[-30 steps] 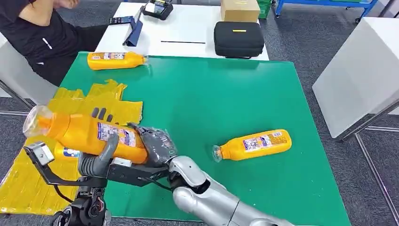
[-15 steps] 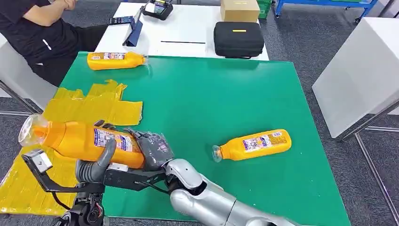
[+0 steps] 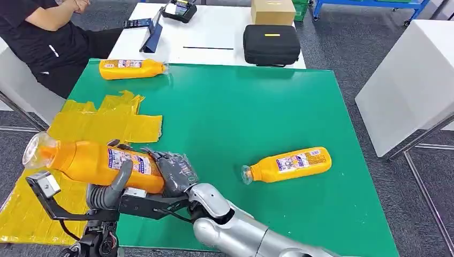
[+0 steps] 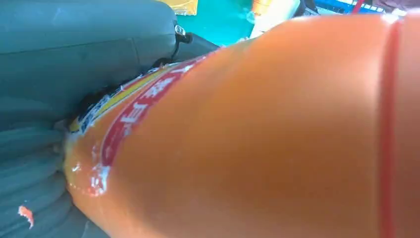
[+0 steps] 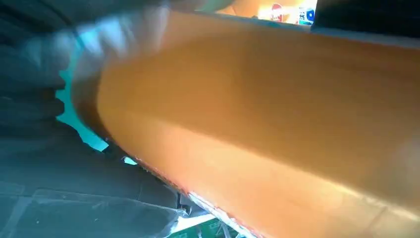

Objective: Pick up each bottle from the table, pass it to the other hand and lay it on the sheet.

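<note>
The orange plastic bottle with the clear cap has sunk lower and tipped toward level over the past second, its cap end now out at about nine o'clock over the crumpled yellow plastic sheet. It hangs above the near-left corner of the green table, not yet resting on anything. Both hands are on it: the left hand cups it from beneath, thumb up against the label, and the right hand wraps the base end. The left fingers are clenched around the body; the right fingers seem to be grasping too, though the blurred right wrist view leaves their grip uncertain. I judge the handover is at its midpoint, with the left hand having taken the weight and the right yet to let go. Two more orange bottles lie flat on the table, one at eleven o'clock, one at three o'clock, both untouched.
</note>
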You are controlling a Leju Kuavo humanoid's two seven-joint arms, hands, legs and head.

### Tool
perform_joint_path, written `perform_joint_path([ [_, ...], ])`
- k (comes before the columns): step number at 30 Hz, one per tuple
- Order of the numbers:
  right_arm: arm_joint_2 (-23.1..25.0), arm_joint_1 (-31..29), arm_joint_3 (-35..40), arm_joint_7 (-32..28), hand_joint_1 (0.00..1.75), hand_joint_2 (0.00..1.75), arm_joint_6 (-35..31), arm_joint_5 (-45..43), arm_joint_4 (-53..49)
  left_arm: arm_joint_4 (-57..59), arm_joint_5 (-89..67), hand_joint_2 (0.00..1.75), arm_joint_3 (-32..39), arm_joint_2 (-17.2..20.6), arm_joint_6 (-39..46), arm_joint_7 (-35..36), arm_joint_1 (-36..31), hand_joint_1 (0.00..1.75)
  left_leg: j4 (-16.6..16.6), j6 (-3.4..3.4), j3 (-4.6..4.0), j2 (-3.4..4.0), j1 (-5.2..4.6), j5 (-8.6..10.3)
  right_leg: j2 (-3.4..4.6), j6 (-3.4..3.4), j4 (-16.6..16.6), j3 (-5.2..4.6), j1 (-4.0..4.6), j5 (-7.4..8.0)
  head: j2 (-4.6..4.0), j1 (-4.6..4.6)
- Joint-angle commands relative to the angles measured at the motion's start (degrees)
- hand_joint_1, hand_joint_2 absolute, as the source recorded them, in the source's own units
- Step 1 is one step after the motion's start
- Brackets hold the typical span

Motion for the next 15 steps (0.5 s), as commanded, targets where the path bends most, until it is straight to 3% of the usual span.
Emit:
perform_joint_path([
  [1,-3.3,1.8,-0.1,1.9,0.26,1.75,-5.2,0.0,1.7,1.1,-0.3,1.75,-6.7,1.4,-2.9,0.0,-3.4,1.75,0.0,0.06,0.26,-0.34,0.04,-0.07,-0.26,-0.35,0.0,0.36,0.08,-0.14,0.00,0.00],
  [2,-4.3,2.3,-1.3,1.9,0.00,1.75,-5.3,-0.2,0.4,0.9,-0.6,1.75,-6.9,1.6,-2.9,-0.3,-3.1,1.75,0.0,0.06,0.23,-0.36,0.03,-0.03,-0.30,-0.29,-0.1,0.34,0.06,-0.11,0.00,0.00],
  [3,-5.1,2.5,-2.6,2.1,0.00,1.75,-6.1,-0.3,-0.5,0.8,-1.6,1.75,-7.1,1.8,-2.5,-1.2,-3.0,1.75,-0.1,0.04,0.13,-0.30,0.02,0.01,-0.26,-0.20,-0.1,0.18,0.04,-0.06,0.00,0.00],
  [4,-5.8,2.5,-4.9,2.9,0.00,0.00,-6.3,-0.7,-1.8,0.9,-2.6,1.75,-6.9,1.9,-1.8,-1.7,-3.3,1.75,0.0,0.07,0.26,-0.42,0.04,-0.05,-0.35,-0.33,-0.1,0.36,0.08,-0.13,0.00,0.02],
  [10,-11.4,5.9,-15.2,3.9,0.00,0.00,-6.9,0.3,-12.1,0.4,-9.5,1.75,-2.1,2.0,2.1,-2.2,-2.5,1.75,0.0,0.07,0.14,-0.41,0.00,-0.02,-0.32,-0.32,0.0,0.27,0.04,-0.11,0.00,0.02],
  [15,-10.8,6.4,-15.3,4.1,0.00,0.00,-6.5,1.0,-12.2,0.4,-9.7,1.75,-2.0,1.7,1.9,-2.2,-2.4,1.75,0.0,0.05,0.13,-0.25,0.00,-0.06,-0.15,-0.27,0.0,0.24,0.04,-0.07,0.00,0.02],
])
